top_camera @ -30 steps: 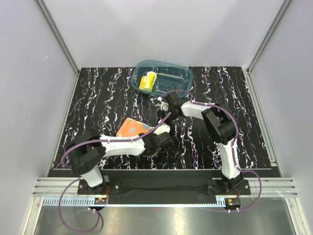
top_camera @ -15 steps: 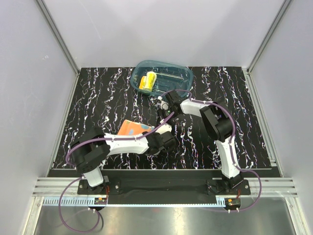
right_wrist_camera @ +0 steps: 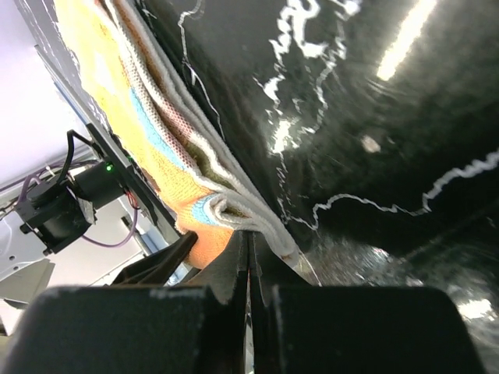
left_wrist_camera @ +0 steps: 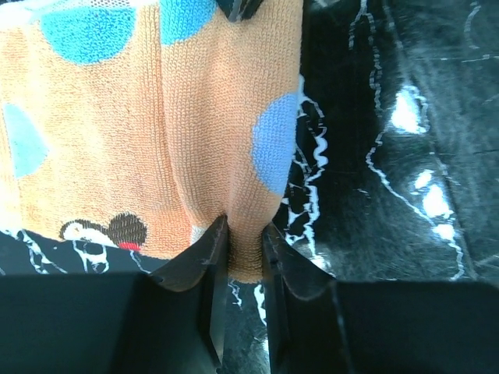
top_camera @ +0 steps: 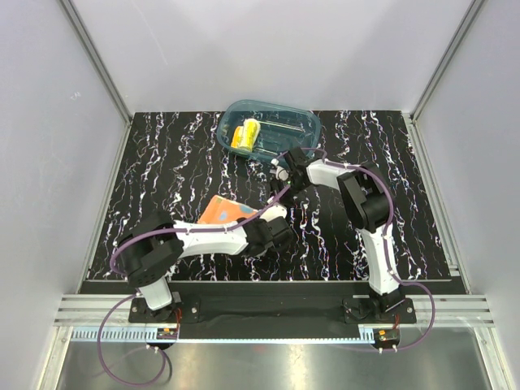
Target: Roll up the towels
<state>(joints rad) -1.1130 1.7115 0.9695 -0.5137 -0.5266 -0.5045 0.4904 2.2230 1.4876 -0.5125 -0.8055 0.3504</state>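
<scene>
Left gripper (left_wrist_camera: 243, 227): clamped on a puckered hem of the orange towel (left_wrist_camera: 156, 132), lower centre of its wrist view, likely to raise the edge and start the roll.
Right gripper (right_wrist_camera: 248, 238): clenched. The towel's layered hem meets its tips and is possibly nipped.
The towel lies on the surface (left_wrist_camera: 390, 156), left of centre overhead.
Yellow towel (top_camera: 245, 135): bundled in the tub (top_camera: 302, 123), top centre.

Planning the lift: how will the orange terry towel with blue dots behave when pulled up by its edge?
Probably floppy: the orange terry towel with blue dots puckers inside the left gripper. Its looped pile likely resists slipping.
</scene>
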